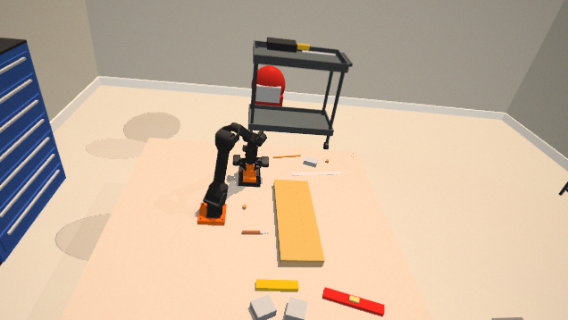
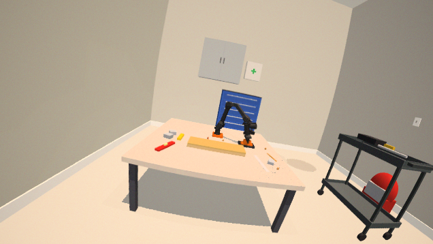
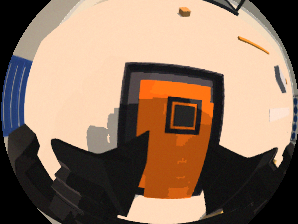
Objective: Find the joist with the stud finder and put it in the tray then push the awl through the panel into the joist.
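Observation:
My gripper (image 1: 251,164) (image 2: 247,138) (image 3: 173,137) is shut on the orange stud finder (image 1: 249,174) (image 2: 245,143) (image 3: 167,172), which has a dark square window. The stud finder is low, within the outline of the black tray (image 1: 256,183) (image 2: 251,146) (image 3: 220,100); whether it touches the tray floor is hidden. The long yellow-tan floor panel (image 1: 298,223) (image 2: 216,146) lies to the right of the arm in the top view. No hole can be made out on it. The awl (image 1: 251,232) lies on the table between the arm's base and the panel, its orange handle away from the panel.
A small orange cube (image 1: 244,206) lies near the arm's base. A pencil (image 1: 287,156) (image 3: 253,45), a grey block (image 1: 310,162) and a white strip (image 1: 315,173) lie beyond the panel. A yellow bar (image 1: 277,285), a red level (image 1: 339,298) and two grey blocks lie at the near end.

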`<state>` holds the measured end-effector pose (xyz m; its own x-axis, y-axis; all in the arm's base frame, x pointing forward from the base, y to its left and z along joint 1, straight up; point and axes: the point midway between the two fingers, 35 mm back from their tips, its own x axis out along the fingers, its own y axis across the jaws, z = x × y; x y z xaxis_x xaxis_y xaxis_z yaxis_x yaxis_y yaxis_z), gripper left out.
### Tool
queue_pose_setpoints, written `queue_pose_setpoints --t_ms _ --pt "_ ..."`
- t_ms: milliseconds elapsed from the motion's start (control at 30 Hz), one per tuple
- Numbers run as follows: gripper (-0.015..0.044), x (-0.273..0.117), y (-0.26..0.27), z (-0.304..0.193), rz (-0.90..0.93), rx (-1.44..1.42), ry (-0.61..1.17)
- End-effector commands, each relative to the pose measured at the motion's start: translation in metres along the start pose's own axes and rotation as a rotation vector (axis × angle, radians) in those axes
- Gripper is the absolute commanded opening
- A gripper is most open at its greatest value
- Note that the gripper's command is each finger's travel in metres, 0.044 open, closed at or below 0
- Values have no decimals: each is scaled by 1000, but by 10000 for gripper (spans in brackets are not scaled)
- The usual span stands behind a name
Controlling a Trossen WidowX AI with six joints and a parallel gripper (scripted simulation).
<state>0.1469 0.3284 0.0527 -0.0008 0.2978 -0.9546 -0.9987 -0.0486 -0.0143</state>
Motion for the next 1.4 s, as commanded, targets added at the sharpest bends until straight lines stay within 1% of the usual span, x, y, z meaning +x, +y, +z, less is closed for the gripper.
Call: queue_pose_setpoints --t_ms 0,67,467,567,633,800,900,933,1000,1167,1333,1367 --pt "0 5 0 -2 -3 5 -1" --pt "0 5 0 -2 -3 5 -1" --pt "315 3 0 -1 1 0 1" --pt "394 -9 -1 4 1 0 1" --pt "440 -27 -2 11 1 0 1" --pt "440 -86 0 24 1 0 2" --pt "440 -89 0 25 1 0 2" --pt "440 -77 -2 22 -2 10 -1" --pt "440 -79 -8 15 -11 95 2" --pt "440 -92 -42 -31 -65 573 10" --pt "440 -104 -80 -102 -142 1241 4" --pt "440 -106 -84 -112 -152 1332 0"
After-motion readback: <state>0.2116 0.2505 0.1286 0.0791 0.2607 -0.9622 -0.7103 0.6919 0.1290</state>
